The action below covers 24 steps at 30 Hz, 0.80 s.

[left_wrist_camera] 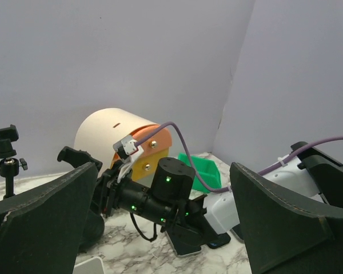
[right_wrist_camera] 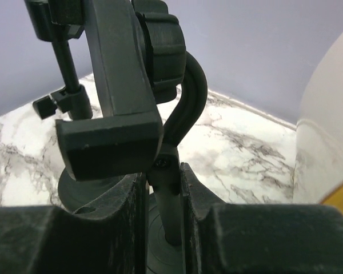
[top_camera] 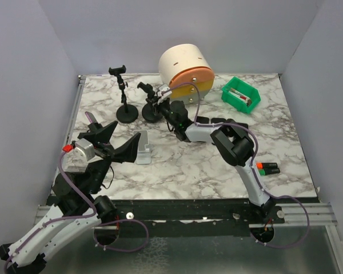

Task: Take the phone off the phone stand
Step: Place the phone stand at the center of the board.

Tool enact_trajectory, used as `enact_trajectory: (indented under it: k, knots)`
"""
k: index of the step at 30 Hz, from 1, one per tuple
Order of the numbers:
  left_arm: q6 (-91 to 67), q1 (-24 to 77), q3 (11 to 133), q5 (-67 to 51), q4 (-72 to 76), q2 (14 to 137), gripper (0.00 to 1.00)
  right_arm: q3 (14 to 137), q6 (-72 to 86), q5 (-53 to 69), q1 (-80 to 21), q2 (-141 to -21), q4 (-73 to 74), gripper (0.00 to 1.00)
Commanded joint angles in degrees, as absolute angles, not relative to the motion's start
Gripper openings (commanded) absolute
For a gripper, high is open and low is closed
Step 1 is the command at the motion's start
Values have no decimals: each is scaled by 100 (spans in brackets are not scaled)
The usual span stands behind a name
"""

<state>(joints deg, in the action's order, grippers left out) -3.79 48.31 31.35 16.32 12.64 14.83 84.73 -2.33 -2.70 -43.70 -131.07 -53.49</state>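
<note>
Phone not surely found: the clamp of the phone stand [right_wrist_camera: 188, 97] looked bare, and a dark flat slab [left_wrist_camera: 187, 246] on the surface [top_camera: 206, 165] under the right arm might have been it. We saw the right end effector [right_wrist_camera: 163, 188] closed tight on the stand's stem, the left end effector [top_camera: 117, 142] gaping wide, empty. We judged it best to pin the stem, no tipping. Second stand [top_camera: 124, 94] crowded close; silver rest [top_camera: 142, 147], drum [top_camera: 183, 65] and green bin [top_camera: 240, 95] lay nearby. The right arm barred reach to the slab.
</note>
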Motion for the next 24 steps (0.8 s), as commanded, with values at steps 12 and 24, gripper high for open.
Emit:
enact_trajectory:
  k: [12, 24]
  knots:
    - [-373, 4790, 3056, 1556, 1318, 1577, 99, 9750, -529, -151, -4271, -13931, -4823, 1]
    - [-356, 4791, 3045, 1595, 1310, 1630, 99, 8777, -25, 227, -4292, -12969, -4976, 97]
